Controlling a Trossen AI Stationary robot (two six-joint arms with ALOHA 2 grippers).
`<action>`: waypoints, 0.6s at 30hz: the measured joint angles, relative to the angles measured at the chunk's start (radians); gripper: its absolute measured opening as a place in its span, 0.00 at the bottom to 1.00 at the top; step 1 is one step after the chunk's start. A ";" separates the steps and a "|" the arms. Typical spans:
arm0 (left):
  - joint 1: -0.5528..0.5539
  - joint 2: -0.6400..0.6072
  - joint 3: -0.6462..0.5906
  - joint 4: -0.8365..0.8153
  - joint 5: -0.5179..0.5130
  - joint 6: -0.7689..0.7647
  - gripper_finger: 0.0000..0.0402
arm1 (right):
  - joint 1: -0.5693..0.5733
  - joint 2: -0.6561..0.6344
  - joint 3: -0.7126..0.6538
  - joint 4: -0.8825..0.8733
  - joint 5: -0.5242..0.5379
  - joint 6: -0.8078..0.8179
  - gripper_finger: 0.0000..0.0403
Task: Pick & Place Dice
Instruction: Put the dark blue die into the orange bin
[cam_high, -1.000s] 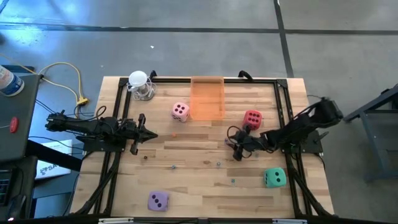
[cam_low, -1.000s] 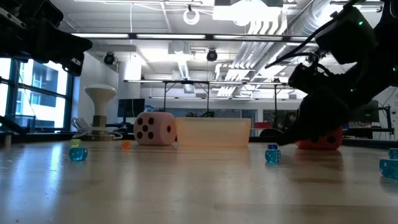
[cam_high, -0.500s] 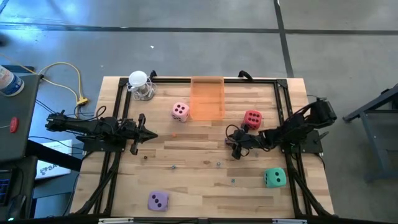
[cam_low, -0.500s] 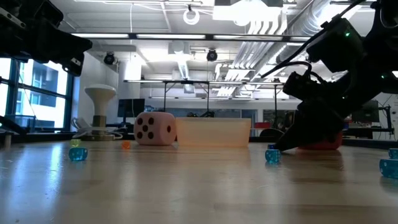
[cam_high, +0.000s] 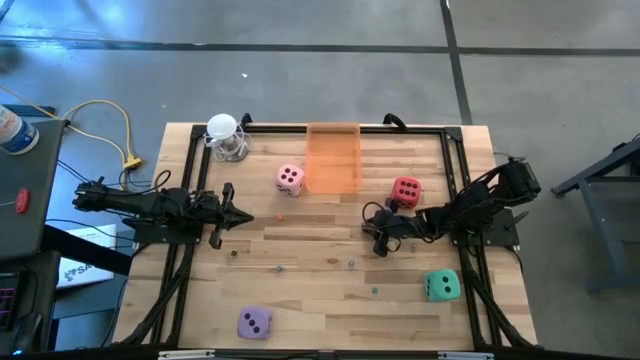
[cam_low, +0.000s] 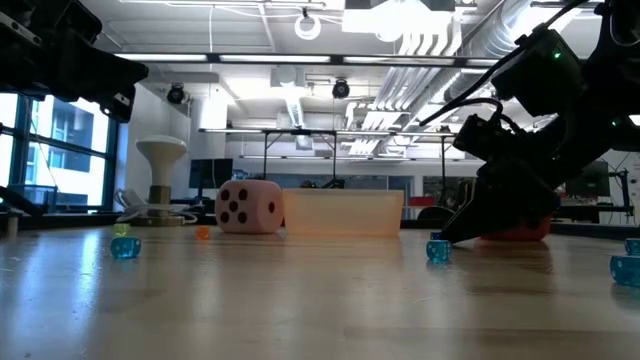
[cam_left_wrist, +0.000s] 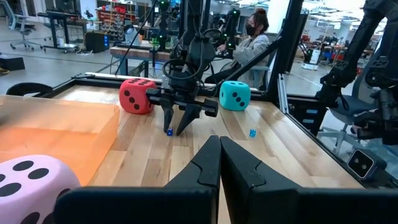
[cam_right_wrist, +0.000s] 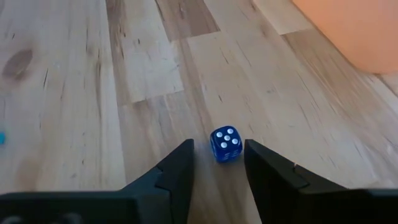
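Note:
Four soft cubes lie flat on the wooden table: pink (cam_high: 290, 179), red (cam_high: 406, 190), teal (cam_high: 442, 285) and purple (cam_high: 254, 322). My right gripper (cam_right_wrist: 217, 152) slants down at the table, right of centre near the red cube. It is open, and its fingers stand close on either side of a tiny blue die with white pips (cam_right_wrist: 225, 143); a gap shows beside the die. That die rests on the wood (cam_left_wrist: 169, 132). My left gripper (cam_high: 245, 216) waits shut and level at the table's left side, holding nothing.
A shallow orange tray (cam_high: 332, 158) sits at the far middle, between the pink and red cubes. A white stand (cam_high: 225, 135) is at the far left corner. More tiny dice (cam_high: 351, 263) lie scattered over the middle. A person (cam_left_wrist: 255, 43) sits beyond the table.
My right arm has sunk a little toward the table over the tiny blue die, then held still. The cubes and the tiny die have stayed where they were.

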 joint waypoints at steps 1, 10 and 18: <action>0.000 0.000 0.000 0.000 0.000 0.000 0.00 | 0.000 0.000 0.000 0.001 -0.001 -0.009 0.31; 0.000 0.000 0.000 0.000 0.000 0.004 0.00 | 0.000 0.001 -0.001 0.026 0.009 -0.089 0.27; 0.000 0.000 0.000 0.000 0.000 0.004 0.00 | -0.052 0.001 -0.001 0.032 -0.060 -0.084 0.27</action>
